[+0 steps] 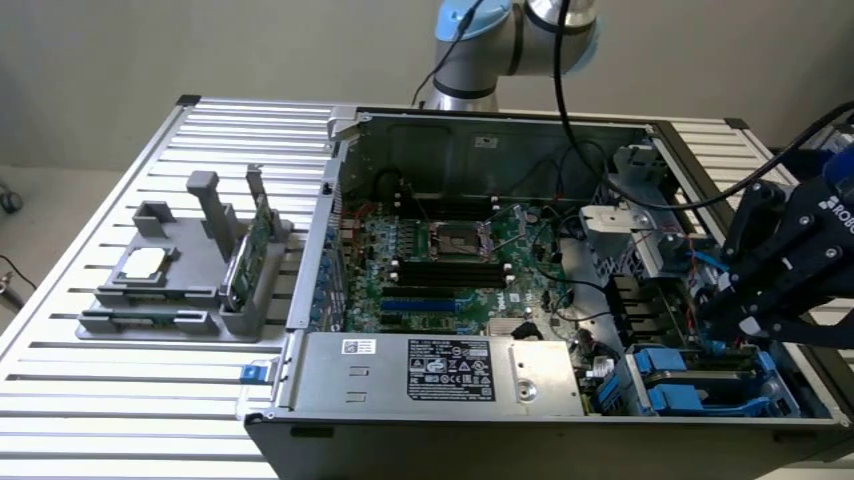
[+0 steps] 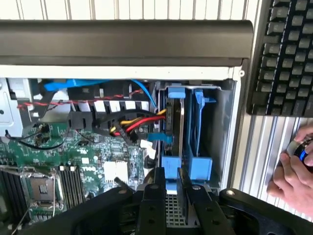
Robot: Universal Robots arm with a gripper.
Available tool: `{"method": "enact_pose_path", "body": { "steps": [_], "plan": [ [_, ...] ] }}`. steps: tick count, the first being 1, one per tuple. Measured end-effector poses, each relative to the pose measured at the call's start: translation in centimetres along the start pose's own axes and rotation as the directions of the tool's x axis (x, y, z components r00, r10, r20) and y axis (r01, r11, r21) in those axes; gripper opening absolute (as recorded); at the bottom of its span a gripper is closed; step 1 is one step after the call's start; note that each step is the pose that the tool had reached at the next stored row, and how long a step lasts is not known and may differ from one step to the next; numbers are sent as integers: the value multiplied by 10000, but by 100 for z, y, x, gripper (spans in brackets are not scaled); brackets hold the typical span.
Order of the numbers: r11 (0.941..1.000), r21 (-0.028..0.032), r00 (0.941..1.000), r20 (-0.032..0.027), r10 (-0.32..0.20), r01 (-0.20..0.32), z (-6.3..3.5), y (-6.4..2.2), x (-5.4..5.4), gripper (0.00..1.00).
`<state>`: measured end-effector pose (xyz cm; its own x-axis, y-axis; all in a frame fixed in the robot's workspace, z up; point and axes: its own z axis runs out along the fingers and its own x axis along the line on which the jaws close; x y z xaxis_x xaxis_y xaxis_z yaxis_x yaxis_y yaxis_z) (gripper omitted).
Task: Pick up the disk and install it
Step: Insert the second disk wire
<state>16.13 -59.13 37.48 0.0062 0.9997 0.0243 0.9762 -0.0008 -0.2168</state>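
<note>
The disk stands on edge in the drive bay at the corner of the open computer case, a dark slab held between blue carrier rails. In the exterior view the blue carrier sits in the case's near corner at the exterior view's right. My gripper hangs just over the carrier's blue end tab, its two black fingers a small way apart with the blue showing in the gap. Whether they touch the tab I cannot tell. The black gripper body hovers above that bay.
Red, yellow and black cables run beside the bay over the motherboard. A power supply lies along the case's near wall. A grey fixture holds a chip and a green card. A keyboard and a person's hand lie outside the case.
</note>
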Motion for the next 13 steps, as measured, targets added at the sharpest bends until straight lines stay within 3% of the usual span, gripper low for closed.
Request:
{"method": "enact_pose_path", "body": {
  "steps": [5,6,13],
  "plan": [
    [10000,-24,10000,1,-4,4,5,-171,1,25],
    [10000,-50,10000,1,-7,7,6,-174,1,25],
    [10000,-50,10000,2,-7,7,6,-174,1,25]
  ]
}}
